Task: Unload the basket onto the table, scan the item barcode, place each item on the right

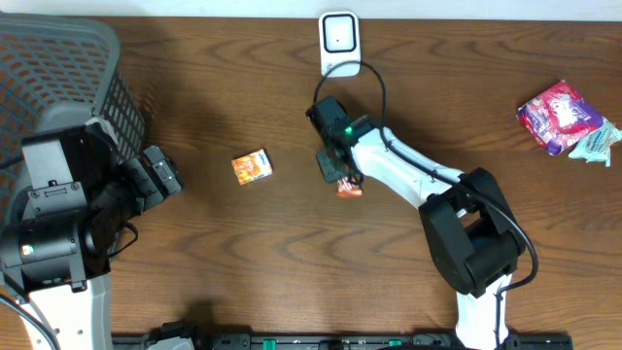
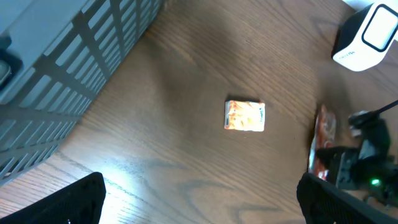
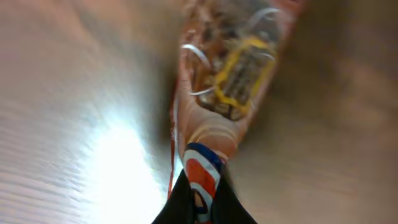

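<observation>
Item: I see a red-and-orange snack packet (image 3: 227, 74), pinched at one narrow end, with its printed face towards the right wrist camera.
Item position: from overhead, the snack packet (image 1: 349, 189) sits near the table centre, directly under the right arm's tip. I cannot tell whether it rests on the wood or hangs just above it.
Right gripper: the right gripper (image 3: 199, 200) is clenched on the packet's blue-and-red end, and its dark fingers meet there at the bottom edge of the wrist view.
Scanner: a white scanner (image 1: 338, 44) stands upright at the table's far edge, beyond the packet and apart from it.
Small orange box: a small orange box (image 1: 252, 167) lies flat to the left of the packet, not touching it. It is also centred in the left wrist view (image 2: 244, 116).
Left gripper: the left gripper (image 1: 160, 175) is released, with its jaws spread wide and nothing between them. It sits beside the grey basket (image 1: 58, 68).
Far right: a pink packet (image 1: 556, 115) touches a teal wrapper (image 1: 595, 144), well apart from both arms.
Surface: a dark wooden table (image 1: 243, 262).
</observation>
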You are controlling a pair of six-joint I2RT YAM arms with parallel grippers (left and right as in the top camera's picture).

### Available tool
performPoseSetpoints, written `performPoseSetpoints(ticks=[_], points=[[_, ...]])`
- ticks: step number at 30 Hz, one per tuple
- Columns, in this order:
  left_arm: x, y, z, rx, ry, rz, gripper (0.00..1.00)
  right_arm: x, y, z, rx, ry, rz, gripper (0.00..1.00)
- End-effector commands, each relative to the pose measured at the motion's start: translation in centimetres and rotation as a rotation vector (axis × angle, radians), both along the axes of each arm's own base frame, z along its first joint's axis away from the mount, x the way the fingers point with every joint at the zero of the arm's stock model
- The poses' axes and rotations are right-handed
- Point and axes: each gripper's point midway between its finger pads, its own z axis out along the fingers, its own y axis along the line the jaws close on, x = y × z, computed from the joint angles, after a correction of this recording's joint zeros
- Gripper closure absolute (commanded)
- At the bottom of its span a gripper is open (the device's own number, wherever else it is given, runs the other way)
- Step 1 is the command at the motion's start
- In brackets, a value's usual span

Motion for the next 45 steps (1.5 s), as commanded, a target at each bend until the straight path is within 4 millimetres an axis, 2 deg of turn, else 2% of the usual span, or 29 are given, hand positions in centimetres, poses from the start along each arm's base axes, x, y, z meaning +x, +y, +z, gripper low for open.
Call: performPoseSetpoints(ticks=[1,4,7,12,16,24,30,35,37,39,42,45], points=[[0.0,0.2,0.3,0.004,-0.008,0.01,0.02,4.9,0.7,5.0,0.043,-0.171,-0.047,0.99],[0.0,0.2,0.3,0.004,-0.008,0.01,0.02,8.5,1.5,8.3,0.094,-0.322,-0.068,0.99],[0.0,0.2,0.3,0.004,-0.008,0.011,0.02,11.4,2.5,10.8,0.154,-0.462,-0.043,0.99],[0.0,0.2,0.3,0.004,-0.008,0.01,0.03,15.2,2.3,14.2,0.24,-0.646,-0.098,0.99],[0.0,0.2,0.3,0.004,-0.008,0.011,0.02,17.5,1.6,14.7,0.304,-0.719,-0.162,0.99],[0.0,0.2,0.3,0.004,-0.008,0.011,0.02,21.9,-1.3,15.5,0.457,-0.799,-0.29,0.99],[0.0,0.2,0.3,0.004,-0.008,0.01,0.02,23.8,-1.0,13.3,0.471,-0.774,-0.278,0.99],[0.0,0.2,0.3,0.004,-0.008,0.011,0.02,24.6,-1.5,13.9,0.465,-0.802,-0.295,0.99],[0.0,0.2,0.3,0.004,-0.008,0.01,0.02,24.8,-2.7,14.9,0.432,-0.813,-0.33,0.99],[0.0,0.2,0.3,0.004,-0.008,0.011,0.02,25.0,-4.7,16.2,0.378,-0.819,-0.38,0.99],[0.0,0.2,0.3,0.004,-0.008,0.01,0.02,24.9,-10.0,18.5,0.244,-0.819,-0.464,0.99],[0.0,0.2,0.3,0.004,-0.008,0.01,0.02,24.2,-16.6,20.5,0.092,-0.796,-0.526,0.99]])
